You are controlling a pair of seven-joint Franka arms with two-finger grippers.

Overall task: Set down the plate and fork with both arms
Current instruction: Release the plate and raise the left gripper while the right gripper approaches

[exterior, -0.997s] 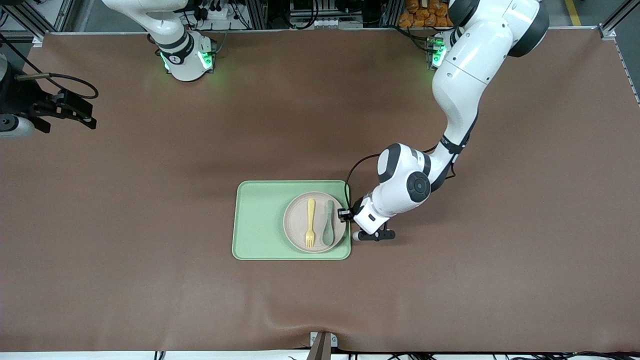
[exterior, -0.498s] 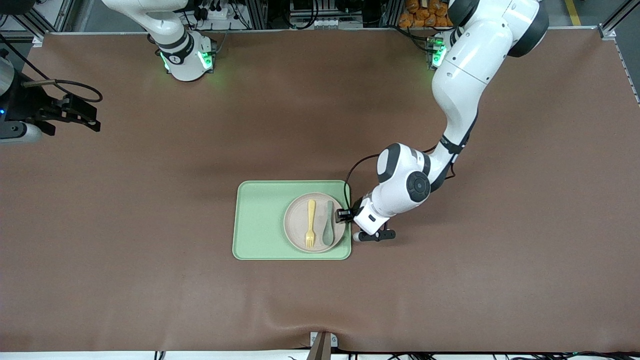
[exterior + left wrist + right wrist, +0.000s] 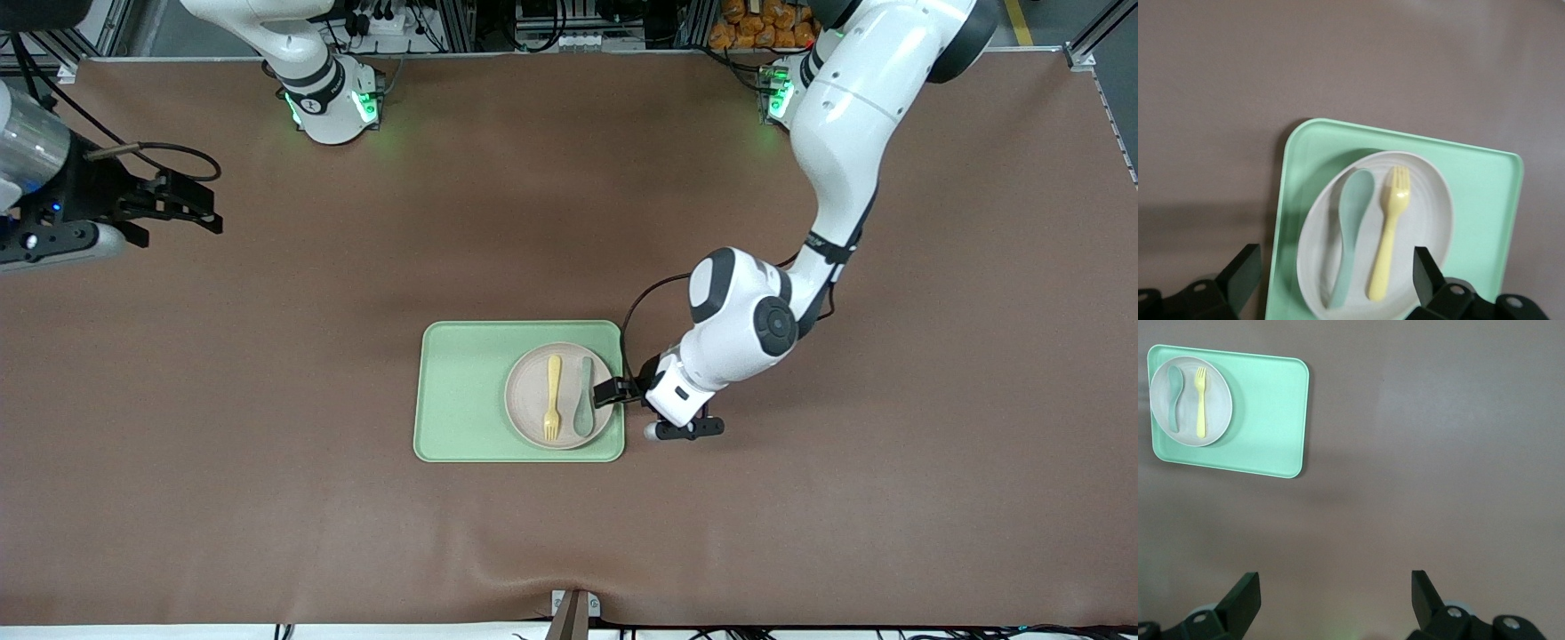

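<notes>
Plate is sitting on the green tray, fork lying on it beside a spoon. Left claw is hanging spread at the plate's rim, pinching nothing — it should be lifting straight away. Right claw is waiting spread over bare counter.

Green tray, grey-green spoon, brown table

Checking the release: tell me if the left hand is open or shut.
Open. The left hand, at the plate's edge nearest the left arm's end, shows its fingers spread wide with nothing between them.
</notes>
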